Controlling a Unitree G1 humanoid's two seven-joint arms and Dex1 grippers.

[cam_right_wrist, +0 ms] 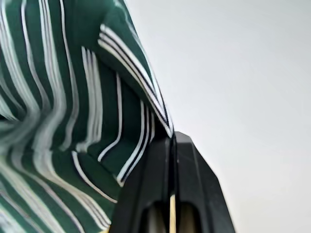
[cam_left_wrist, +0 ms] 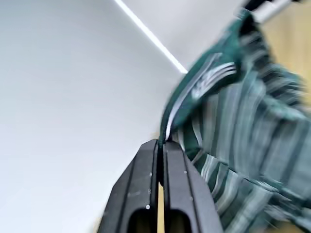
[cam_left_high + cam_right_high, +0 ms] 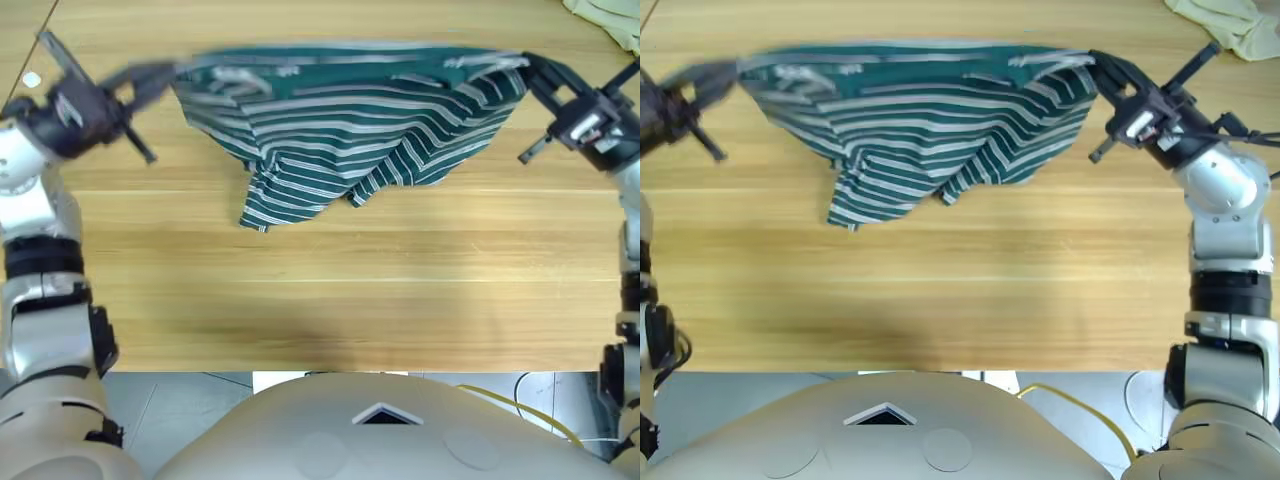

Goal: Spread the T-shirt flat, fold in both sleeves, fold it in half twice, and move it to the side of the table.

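Observation:
A dark green T-shirt with white stripes [image 3: 345, 115] hangs stretched between both grippers above the far half of the wooden table [image 3: 330, 290]. Its top edge runs taut and level; the body sags in folds, the lowest corner [image 3: 255, 215] at or near the tabletop. My left gripper [image 3: 172, 72] is shut on the shirt's left end, seen close in the left wrist view [image 2: 163, 141]. My right gripper [image 3: 527, 62] is shut on the right end, with the cloth [image 1: 97, 97] pinched between its fingers [image 1: 146, 184].
A pale crumpled cloth [image 3: 1225, 20] lies at the table's far right corner. The near half of the table is bare wood. A yellow cable [image 3: 530, 410] runs on the floor below the front edge.

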